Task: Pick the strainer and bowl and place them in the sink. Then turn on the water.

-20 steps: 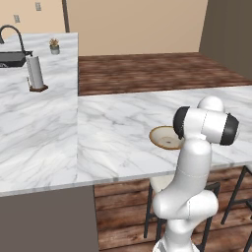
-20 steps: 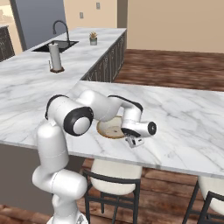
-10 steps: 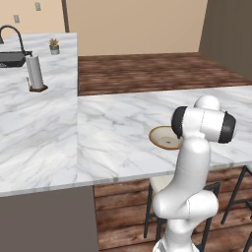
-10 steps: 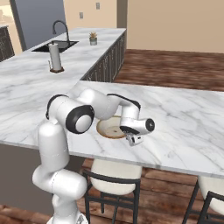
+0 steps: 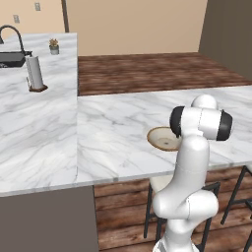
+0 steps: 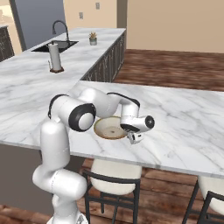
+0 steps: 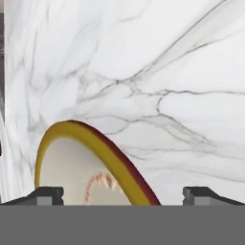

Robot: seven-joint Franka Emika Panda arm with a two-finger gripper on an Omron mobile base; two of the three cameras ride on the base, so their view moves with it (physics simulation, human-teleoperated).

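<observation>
While my gripper [image 6: 135,138] hangs low over the marble counter [image 6: 183,127] | bowl [image 6: 109,127] just beside my fingertips [image 7: 45,195], pale inside with a faint reddish mark, nothing else in it | jaws spread wide, gripping nothing but touching the bowl.

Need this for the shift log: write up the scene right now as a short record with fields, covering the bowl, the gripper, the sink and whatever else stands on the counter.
bowl: tan with darker rim, upright on the marble counter near its front edge
gripper: open, low beside the bowl's rim, holding nothing
sink: black basin in the far counter, dark faucet over it
water: no stream visible
paper towel roll: upright on the counter near the sink
potted plant: small, past the sink
strainer: cannot tell where
</observation>
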